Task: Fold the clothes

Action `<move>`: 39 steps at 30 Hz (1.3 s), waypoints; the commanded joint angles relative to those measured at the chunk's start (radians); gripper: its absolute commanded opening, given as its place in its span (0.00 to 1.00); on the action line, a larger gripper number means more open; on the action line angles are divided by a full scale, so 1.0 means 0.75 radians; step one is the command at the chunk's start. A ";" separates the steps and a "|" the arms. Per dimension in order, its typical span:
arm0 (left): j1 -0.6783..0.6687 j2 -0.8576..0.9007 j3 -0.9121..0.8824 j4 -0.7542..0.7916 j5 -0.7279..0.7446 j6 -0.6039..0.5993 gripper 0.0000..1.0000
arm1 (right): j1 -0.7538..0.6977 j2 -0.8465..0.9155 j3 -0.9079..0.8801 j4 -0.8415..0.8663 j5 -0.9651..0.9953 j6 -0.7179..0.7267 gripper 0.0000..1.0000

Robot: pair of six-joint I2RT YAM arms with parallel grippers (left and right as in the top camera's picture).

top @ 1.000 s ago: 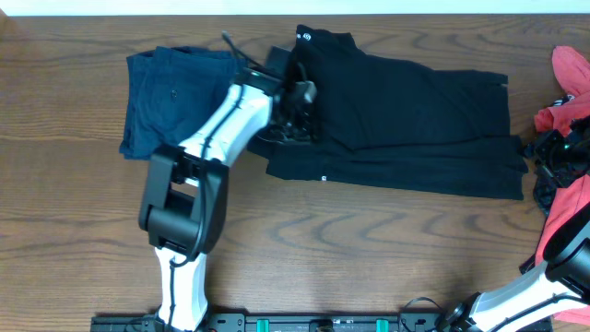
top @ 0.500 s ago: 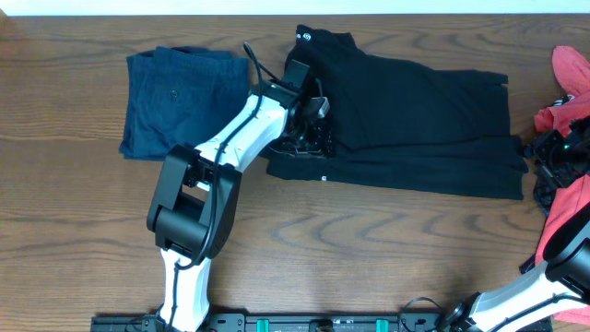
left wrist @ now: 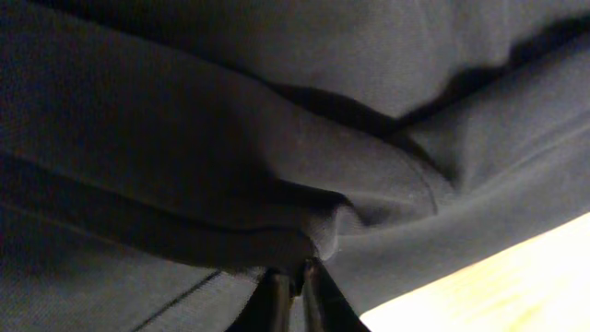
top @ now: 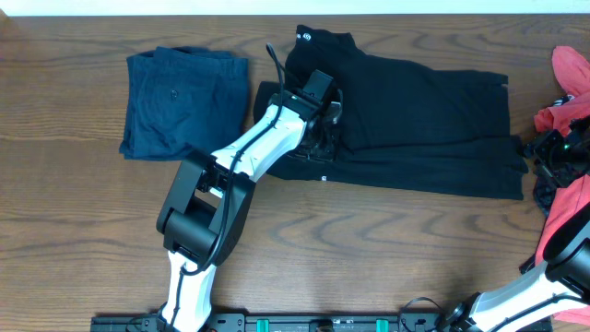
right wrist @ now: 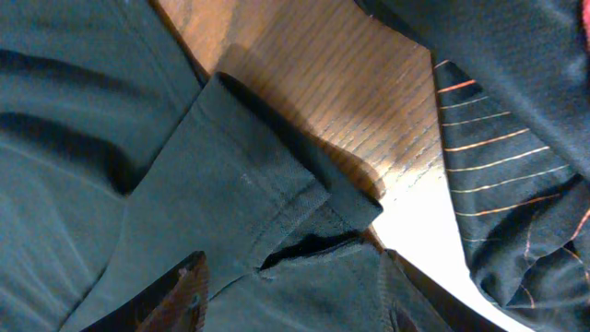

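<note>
One wooden table (top: 74, 212) is seen from above, and clothes are laid on it. A long black garment (top: 424, 120) is spread over the middle and right of the table, with one long part laid on top of the other. Navy-blue shorts (top: 180, 97) are laid flat at the back left, just beside the black garment. Coral-red pieces (top: 570, 74) are heaped at the right edge of the table.

The white left arm (top: 249, 152) is stretched from the front of the table to the left end of the black garment. The left claw (top: 323, 138) is set down on that end. In the left wrist view its two fingers are pressed tight together, and a small fold of the black cloth is pinched at their tips.

The right claw (right wrist: 290, 295) is placed at the right end of the black garment, near the red pieces. Its fingers are held wide apart, and a black hem is seen lying flat between them, not squeezed. A dark cloth with thin orange stripes (right wrist: 516, 138) is seen beside it.

A small round white logo (top: 304, 37) is printed at the back left corner of the black garment. A tiny white tag (top: 324, 179) is seen on its front edge. Both are too small for any words to be read.
</note>
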 commanded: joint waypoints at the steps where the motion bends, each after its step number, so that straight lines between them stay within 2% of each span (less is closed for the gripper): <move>1: 0.022 -0.027 0.005 -0.012 -0.037 0.015 0.06 | 0.026 -0.020 0.007 -0.001 -0.030 0.007 0.57; 11: 0.064 -0.054 0.080 0.069 -0.031 -0.011 0.06 | 0.026 -0.020 0.007 0.004 -0.030 0.007 0.57; 17: 0.054 -0.054 0.080 0.209 0.050 -0.017 0.06 | 0.026 -0.020 0.007 0.004 -0.029 0.007 0.57; 22: 0.055 -0.053 0.080 0.303 0.015 -0.014 0.06 | 0.026 -0.020 0.007 0.004 -0.029 0.007 0.57; 25: 0.055 -0.053 0.080 0.331 -0.037 0.001 0.17 | 0.026 -0.020 0.007 0.003 -0.029 0.007 0.57; 26: 0.055 -0.053 0.080 0.334 -0.046 0.005 0.29 | 0.026 -0.020 0.007 0.003 -0.029 0.007 0.58; 28: 0.056 -0.053 0.080 0.336 -0.047 0.005 0.63 | 0.026 -0.020 0.007 0.003 -0.029 0.007 0.58; 30: 0.061 -0.053 0.080 0.328 -0.047 0.010 0.78 | 0.026 -0.020 0.007 0.002 -0.029 0.007 0.58; 31: 0.065 -0.055 0.080 0.317 -0.047 0.010 0.80 | 0.026 -0.020 0.007 0.002 -0.029 0.007 0.58; 36: 0.104 -0.081 0.080 0.135 -0.047 0.011 0.78 | 0.026 -0.020 0.007 -0.001 -0.029 0.007 0.58; 37: 0.112 -0.081 0.080 0.089 -0.047 0.015 0.73 | 0.026 -0.020 0.007 0.000 -0.029 0.007 0.58; 39: 0.121 -0.074 0.074 0.020 -0.047 0.031 0.54 | 0.026 -0.020 0.007 0.002 -0.029 0.007 0.58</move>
